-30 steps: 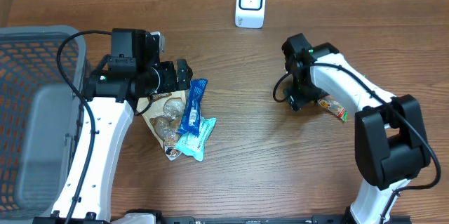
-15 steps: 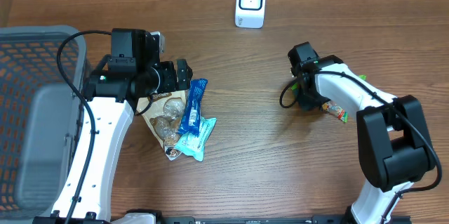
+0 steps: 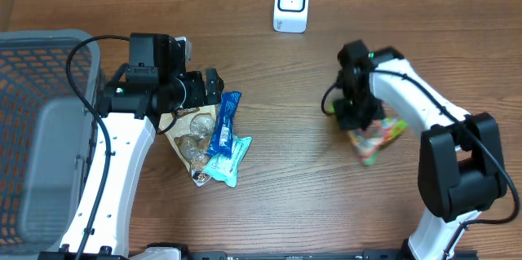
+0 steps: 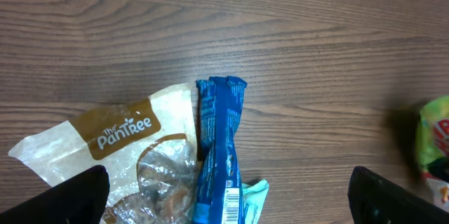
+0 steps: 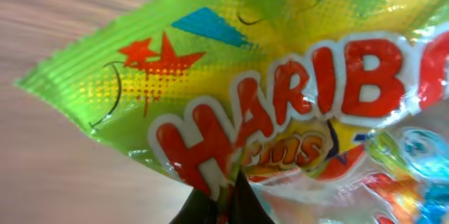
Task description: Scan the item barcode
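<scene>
**Green sweet bag pinched in the right claw**

Green foil with red HARIBO lettering is filling the right wrist view. The Haribo bag (image 5: pixel 280 97) is lying right against the camera, printed face toward the lens. The dark fingertips (image 5: pixel 196 210) are meeting at the bottom edge of that view and nipping the bag's lower rim between them. The right gripper (image 3: pixel 356 117) is closed down tight on the bag, with no gap showing between the jaws.

From overhead, the bag is showing as a blurred patch of mixed colour just off the claw's tip, on the side toward the near table edge and slightly to the robot's right. Whether it is touching the wood cannot be told. No barcode is showing on the face in view.

The brown wood-grain table (image 3: pixel 310 195) is running bare between the two arms. Well apart, on the robot's left, the left gripper (image 3: pixel 210 89) is standing fully open and gripping nothing. Its fingers (image 4: pixel 66 199) are sitting wide at either corner of the wrist view, above a small heap: a clear Pantree bag (image 4: pixel 119 136), a blue wrapper (image 4: pixel 219 140) lying across it, and a pale teal packet (image 3: pixel 232 158) at the near end.

A grey mesh basket (image 3: pixel 49 56) is sitting at the far left. A white scanner (image 3: pixel 291 3) is standing at the far table edge, well apart from the bag.
</scene>
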Robot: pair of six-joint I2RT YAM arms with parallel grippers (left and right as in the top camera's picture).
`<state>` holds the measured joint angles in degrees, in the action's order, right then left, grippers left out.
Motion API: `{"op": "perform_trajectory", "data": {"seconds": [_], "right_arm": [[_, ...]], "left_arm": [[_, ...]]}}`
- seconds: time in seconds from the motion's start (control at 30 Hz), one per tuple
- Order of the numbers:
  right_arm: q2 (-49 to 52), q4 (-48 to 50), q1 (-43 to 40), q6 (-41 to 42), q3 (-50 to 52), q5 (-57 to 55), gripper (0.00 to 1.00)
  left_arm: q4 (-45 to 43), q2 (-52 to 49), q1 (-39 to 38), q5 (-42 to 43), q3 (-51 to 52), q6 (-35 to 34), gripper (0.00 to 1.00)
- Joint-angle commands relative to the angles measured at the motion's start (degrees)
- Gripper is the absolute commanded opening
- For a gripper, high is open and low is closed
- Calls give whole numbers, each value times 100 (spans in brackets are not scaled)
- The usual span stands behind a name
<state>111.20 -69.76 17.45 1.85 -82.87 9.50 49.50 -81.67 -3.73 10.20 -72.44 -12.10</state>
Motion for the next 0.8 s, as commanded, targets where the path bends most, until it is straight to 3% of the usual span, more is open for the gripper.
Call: {"op": "perform_trajectory", "data": {"seconds": [0.0,0.13,0.27,0.57,0.77], "right_arm": [[-192,-90,15,-52,-704,3150,4],[-190,308,15,-76,-706,5460,4],[9,752,13,168,-579,6389,4],[658,2863,-68,2122,354,6415,4],[820,2962,-439,2240,496,5692,4]], "left_arm": [[-9,-63,-4,-55,-2,-37,100],[-9,-63,-4,-55,-2,-37,100],[-7,-63,-4,-55,-2,-37,100],[-7,-63,-4,-55,-2,-37,100],[-7,-63,-4,-55,-2,-37,100]]}}
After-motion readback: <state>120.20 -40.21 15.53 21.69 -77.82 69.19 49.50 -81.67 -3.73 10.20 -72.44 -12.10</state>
